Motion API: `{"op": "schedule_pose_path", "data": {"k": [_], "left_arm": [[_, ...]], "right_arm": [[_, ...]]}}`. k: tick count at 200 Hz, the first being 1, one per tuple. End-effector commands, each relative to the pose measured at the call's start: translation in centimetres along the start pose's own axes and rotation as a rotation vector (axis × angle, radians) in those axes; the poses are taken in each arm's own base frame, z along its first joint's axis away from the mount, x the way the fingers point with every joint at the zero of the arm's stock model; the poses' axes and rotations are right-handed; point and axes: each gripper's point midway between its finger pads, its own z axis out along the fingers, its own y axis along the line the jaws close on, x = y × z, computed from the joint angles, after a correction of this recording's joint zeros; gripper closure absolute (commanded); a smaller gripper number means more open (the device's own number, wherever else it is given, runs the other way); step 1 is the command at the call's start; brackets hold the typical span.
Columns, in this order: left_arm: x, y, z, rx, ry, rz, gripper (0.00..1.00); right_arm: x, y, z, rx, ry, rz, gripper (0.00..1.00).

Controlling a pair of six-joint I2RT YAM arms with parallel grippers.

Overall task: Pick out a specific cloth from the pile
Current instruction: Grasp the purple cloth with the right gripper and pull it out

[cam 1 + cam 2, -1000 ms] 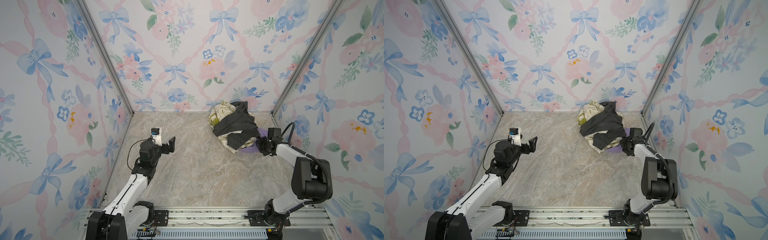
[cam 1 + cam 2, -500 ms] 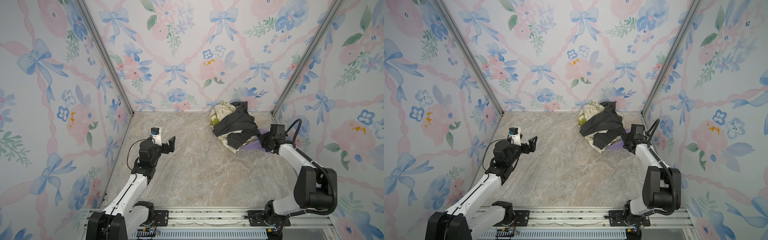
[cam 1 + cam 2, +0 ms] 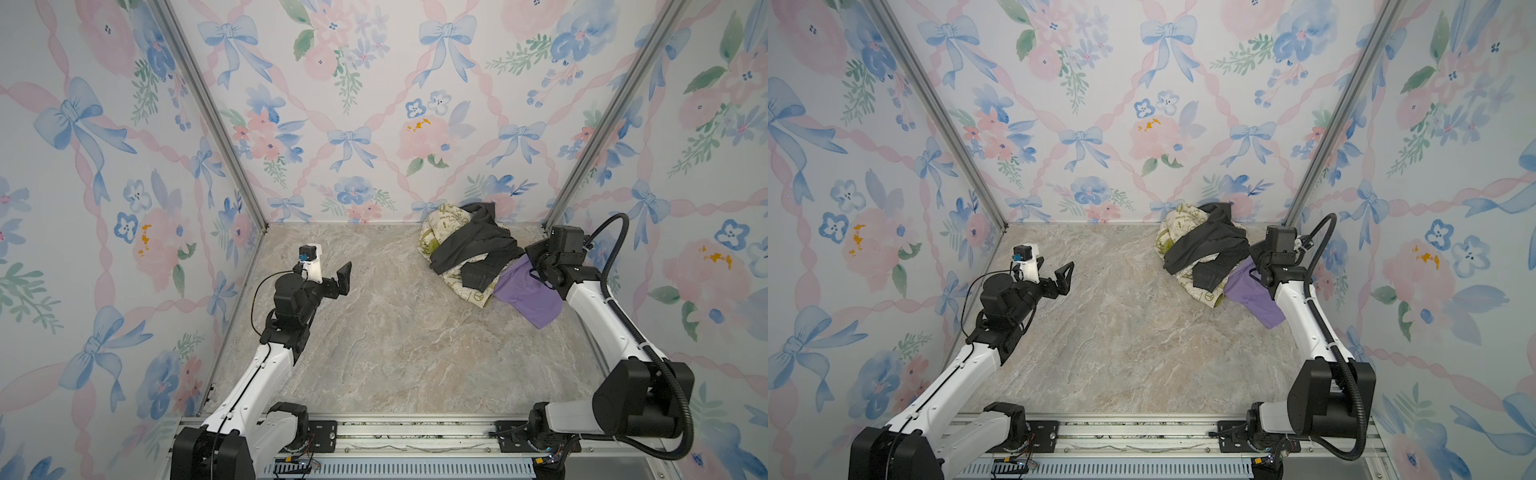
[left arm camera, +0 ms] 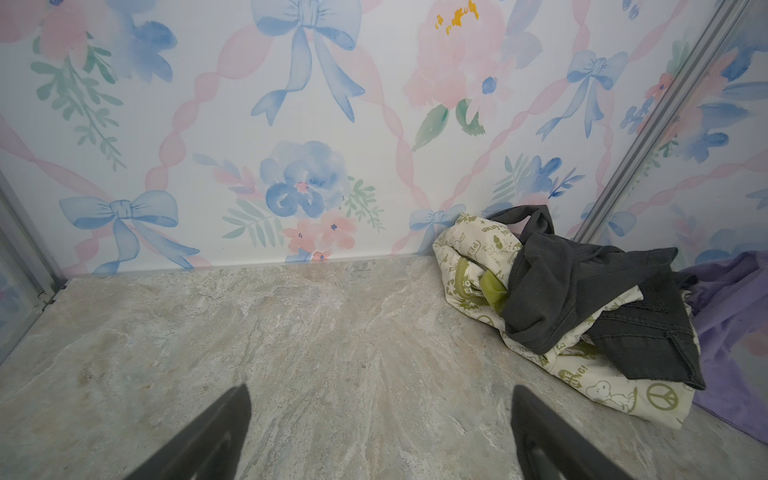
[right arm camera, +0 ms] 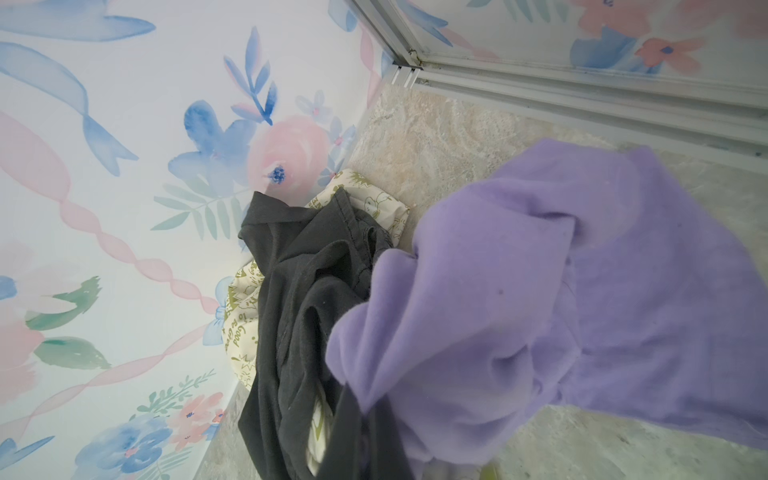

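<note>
The whole move turns on my right arm (image 3: 602, 316), because the cloth (image 3: 525, 297) lies on its side of the counter (image 3: 395, 332), tight against the right flank of the pile (image 3: 465, 249). The right jaws are clenched, and from the way the purple fabric gathers up towards them in the right wrist view I judge they have a fold of the cloth (image 5: 582, 291) pinched at its end nearest the pile. From that pinch the cloth runs away from the heap, its long axis heading towards the front of the counter alongside the right wall, so most of it already lies clear. Only the inner edge meets the dark grey cloth (image 3: 473, 245) and the cream cloth (image 3: 432, 237); whether it is tucked under them I cannot tell. I would draw along that axis, away from the pile, so the purple slides free without dragging the other two. My left arm (image 3: 266, 374) sits well apart across the counter, its jaws spread wide and empty, pointing to the left of the pile in the left wrist view, too far off to matter here.
</note>
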Motion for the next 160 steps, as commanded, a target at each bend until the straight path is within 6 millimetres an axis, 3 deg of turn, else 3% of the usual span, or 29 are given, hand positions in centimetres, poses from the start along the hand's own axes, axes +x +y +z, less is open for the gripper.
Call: {"op": "schedule_pose_path", "data": {"k": [1, 94, 131, 160], "left_arm": [[-1.1, -0.3, 0.1, 0.021, -0.028, -0.026, 0.02], [0.5, -0.2, 0.6, 0.025, 0.016, -0.107, 0.02], [0.7, -0.3, 1.0, 0.031, 0.024, -0.119, 0.02], [0.9, -0.5, 1.2, 0.035, 0.032, -0.124, 0.02]], "right_arm": [[-4.0, 4.2, -3.4, -0.113, -0.128, -0.011, 1.00], [-7.1, 7.3, -8.2, -0.168, -0.259, -0.150, 1.00], [-7.6, 10.0, -10.8, -0.220, -0.312, -0.259, 1.00], [-6.5, 13.5, -12.8, -0.281, -0.337, -0.423, 1.00]]}}
